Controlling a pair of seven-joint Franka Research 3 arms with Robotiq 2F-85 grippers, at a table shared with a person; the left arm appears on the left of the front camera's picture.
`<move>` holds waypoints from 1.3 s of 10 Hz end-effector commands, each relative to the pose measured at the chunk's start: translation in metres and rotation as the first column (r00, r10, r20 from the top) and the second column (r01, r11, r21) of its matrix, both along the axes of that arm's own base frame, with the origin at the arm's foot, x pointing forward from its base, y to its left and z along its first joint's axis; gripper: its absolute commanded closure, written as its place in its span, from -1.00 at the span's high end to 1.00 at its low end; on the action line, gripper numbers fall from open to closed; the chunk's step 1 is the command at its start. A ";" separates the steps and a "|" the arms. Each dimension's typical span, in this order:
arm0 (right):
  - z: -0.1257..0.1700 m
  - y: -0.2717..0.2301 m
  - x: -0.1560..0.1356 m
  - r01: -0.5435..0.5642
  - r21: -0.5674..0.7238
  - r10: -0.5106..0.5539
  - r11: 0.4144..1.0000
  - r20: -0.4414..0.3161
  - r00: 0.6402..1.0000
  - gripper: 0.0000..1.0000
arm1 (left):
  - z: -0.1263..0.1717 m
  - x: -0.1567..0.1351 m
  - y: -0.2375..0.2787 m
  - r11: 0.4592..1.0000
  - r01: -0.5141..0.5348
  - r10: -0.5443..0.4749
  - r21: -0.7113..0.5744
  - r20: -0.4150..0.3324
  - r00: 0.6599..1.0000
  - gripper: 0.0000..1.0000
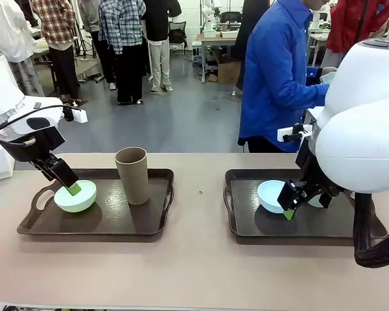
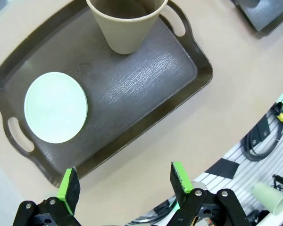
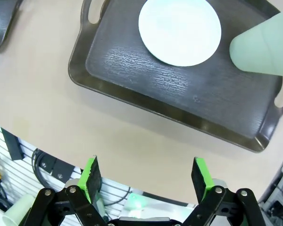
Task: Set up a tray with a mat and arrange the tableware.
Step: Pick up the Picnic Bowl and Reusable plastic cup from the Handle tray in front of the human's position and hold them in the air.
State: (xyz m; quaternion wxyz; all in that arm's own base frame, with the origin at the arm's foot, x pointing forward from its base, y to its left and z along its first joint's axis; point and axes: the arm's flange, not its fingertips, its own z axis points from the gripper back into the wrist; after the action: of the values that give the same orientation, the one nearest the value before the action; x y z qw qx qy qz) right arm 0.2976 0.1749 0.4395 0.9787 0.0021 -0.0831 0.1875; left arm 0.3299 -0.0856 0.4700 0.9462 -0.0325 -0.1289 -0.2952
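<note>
On the left dark tray [image 1: 97,223] stand a mint green bowl [image 1: 78,201] and a brown tumbler [image 1: 133,176]. My left gripper [image 1: 69,186] hangs open above the near side of that tray, holding nothing. From the left wrist, the gripper [image 2: 124,182] looks down on the bowl [image 2: 55,107], tumbler [image 2: 126,23] and tray [image 2: 146,89]. The right tray [image 1: 298,227] holds a light blue bowl [image 1: 269,194]. My right gripper [image 1: 290,206] is open and empty too, and its [image 3: 145,173] wrist view shows the bowl [image 3: 180,30], a pale green tumbler [image 3: 264,47] and the tray [image 3: 165,89]. The mat is out of view.
A person in a blue shirt [image 1: 279,71] stands at the far side behind the right tray. A strip of bare table [image 1: 200,214] separates the trays. Below the near table edge is a slatted rack with cables [image 2: 259,141] and a pale cup [image 2: 270,197].
</note>
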 end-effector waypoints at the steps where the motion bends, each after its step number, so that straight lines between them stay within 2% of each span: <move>1: 0.001 0.000 0.000 0.001 0.000 -0.001 1.000 0.001 1.000 1.00 | 0.000 0.000 0.000 1.000 0.000 0.000 -0.001 0.000 1.000 1.00; 2: 0.011 -0.035 -0.008 0.014 0.099 -0.014 0.995 0.001 1.000 1.00 | 0.011 -0.002 0.031 0.972 0.035 -0.045 -0.234 -0.037 0.998 1.00; 3: 0.034 -0.088 -0.014 0.092 0.265 -0.101 0.960 0.021 0.995 1.00 | 0.029 0.003 0.070 0.907 0.028 -0.054 -0.419 -0.049 0.997 1.00; 4: 0.046 -0.135 -0.021 0.134 0.405 -0.160 0.904 0.031 0.987 1.00 | 0.034 0.007 0.103 0.831 0.015 -0.070 -0.557 -0.076 0.995 1.00; 5: 0.049 -0.177 -0.028 0.155 0.537 -0.204 0.829 0.031 0.979 1.00 | 0.037 0.020 0.128 0.776 -0.007 -0.089 -0.630 -0.121 0.989 1.00; 6: 0.044 -0.213 -0.040 0.138 0.685 -0.205 0.716 0.016 0.979 1.00 | 0.030 0.027 0.150 0.698 -0.049 -0.091 -0.715 -0.156 0.984 1.00; 7: 0.039 -0.243 -0.054 0.088 0.838 -0.217 0.539 0.037 0.976 1.00 | 0.029 0.032 0.165 0.619 -0.073 -0.098 -0.782 -0.169 0.981 1.00; 8: 0.031 -0.269 -0.075 -0.009 0.934 -0.233 0.356 0.098 0.968 1.00 | 0.024 0.027 0.176 0.506 -0.106 -0.080 -0.856 -0.169 0.982 1.00; 9: 0.020 -0.283 -0.088 -0.035 0.966 -0.239 0.258 0.099 0.966 1.00 | 0.021 0.023 0.184 0.356 -0.163 -0.004 -0.920 -0.176 0.984 1.00; 10: 0.007 -0.290 -0.096 0.034 0.977 -0.227 0.210 0.015 0.974 1.00 | 0.015 0.013 0.190 0.292 -0.192 0.034 -0.937 -0.191 0.981 1.00; 11: 0.002 -0.295 -0.099 0.087 0.976 -0.226 0.198 -0.041 0.973 1.00 | 0.014 0.006 0.191 0.263 -0.249 0.073 -0.932 -0.238 0.969 1.00; 12: 0.000 -0.293 -0.098 0.138 0.966 -0.210 0.218 -0.091 0.973 1.00 | 0.013 0.000 0.202 0.220 -0.327 0.137 -0.919 -0.303 0.943 1.00; 13: 0.004 -0.287 -0.094 0.151 0.961 -0.194 0.232 -0.107 0.975 1.00 | 0.016 -0.003 0.208 0.202 -0.332 0.165 -0.921 -0.302 0.939 1.00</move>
State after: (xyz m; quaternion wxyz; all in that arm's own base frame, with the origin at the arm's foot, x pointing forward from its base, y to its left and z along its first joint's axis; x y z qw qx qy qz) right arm 0.2197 -0.1739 0.4753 0.7663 0.6052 -0.2151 -0.0161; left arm 0.3357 0.1288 0.4765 0.7685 -0.6029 -0.2135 -0.0190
